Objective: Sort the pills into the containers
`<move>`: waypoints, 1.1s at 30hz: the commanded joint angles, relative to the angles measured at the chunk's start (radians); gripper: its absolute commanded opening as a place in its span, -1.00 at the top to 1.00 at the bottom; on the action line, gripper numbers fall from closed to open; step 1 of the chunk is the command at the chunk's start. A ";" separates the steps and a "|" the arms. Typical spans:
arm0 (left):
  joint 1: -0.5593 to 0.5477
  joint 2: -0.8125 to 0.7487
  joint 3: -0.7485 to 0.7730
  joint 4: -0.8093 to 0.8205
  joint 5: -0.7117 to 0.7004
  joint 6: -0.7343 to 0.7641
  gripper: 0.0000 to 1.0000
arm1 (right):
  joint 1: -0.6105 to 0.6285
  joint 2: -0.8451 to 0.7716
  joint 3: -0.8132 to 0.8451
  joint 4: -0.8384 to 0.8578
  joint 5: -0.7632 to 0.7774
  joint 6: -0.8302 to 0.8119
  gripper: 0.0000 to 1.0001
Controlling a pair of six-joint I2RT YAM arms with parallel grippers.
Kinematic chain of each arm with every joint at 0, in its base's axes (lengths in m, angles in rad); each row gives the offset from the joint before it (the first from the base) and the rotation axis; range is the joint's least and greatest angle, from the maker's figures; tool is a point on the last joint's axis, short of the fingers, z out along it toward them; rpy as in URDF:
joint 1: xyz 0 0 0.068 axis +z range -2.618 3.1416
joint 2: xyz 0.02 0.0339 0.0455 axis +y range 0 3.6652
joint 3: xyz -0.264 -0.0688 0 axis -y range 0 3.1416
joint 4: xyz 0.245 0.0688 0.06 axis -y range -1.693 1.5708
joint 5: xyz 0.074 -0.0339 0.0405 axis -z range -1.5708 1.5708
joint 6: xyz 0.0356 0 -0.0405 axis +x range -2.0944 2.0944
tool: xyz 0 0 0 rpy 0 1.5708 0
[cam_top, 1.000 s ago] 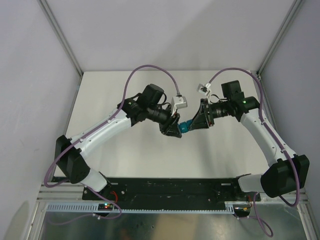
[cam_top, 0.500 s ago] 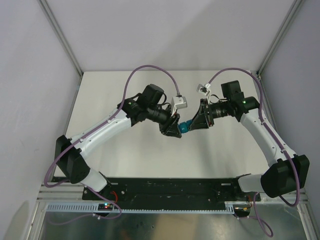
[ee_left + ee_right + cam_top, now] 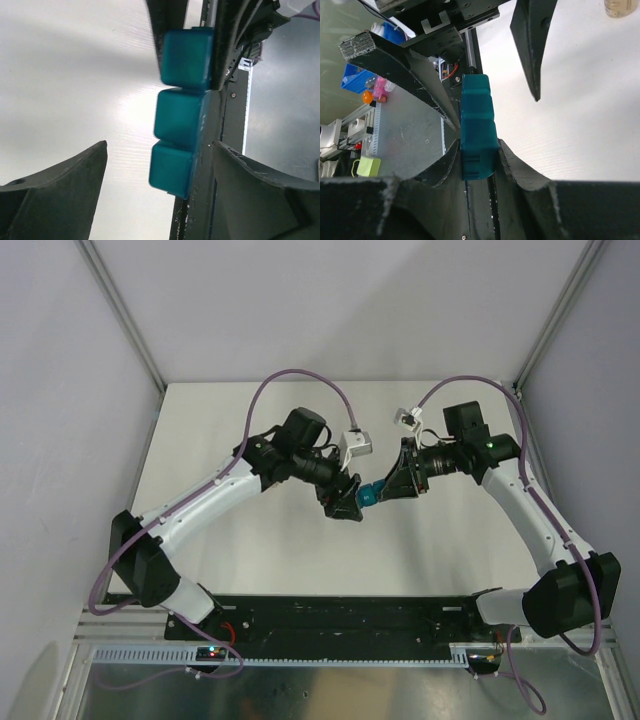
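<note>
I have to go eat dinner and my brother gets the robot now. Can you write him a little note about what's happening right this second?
The right hand is shut on one end compartment of the teal container strip, holding it between the two arms.
The left hand is open, with a finger on each side of the strip's other end, not gripping.
The orange-tan bottle is on the table, off to the side.
Done: the strip is grasped.
Left: all three compartments look shut and no pills are in view, so the lids probably need opening first, then the sorting.
</note>
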 commanded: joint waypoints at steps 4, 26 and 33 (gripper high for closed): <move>0.041 -0.093 0.008 0.002 -0.092 0.041 -0.97 | 0.004 -0.037 0.001 0.015 0.018 0.004 1.00; 0.223 -0.407 -0.107 0.014 -0.401 0.012 -0.99 | 0.035 -0.002 0.012 0.164 0.224 0.139 1.00; 0.235 -0.476 -0.124 0.032 -0.498 -0.017 -0.99 | 0.064 0.067 0.034 0.224 0.300 0.213 1.00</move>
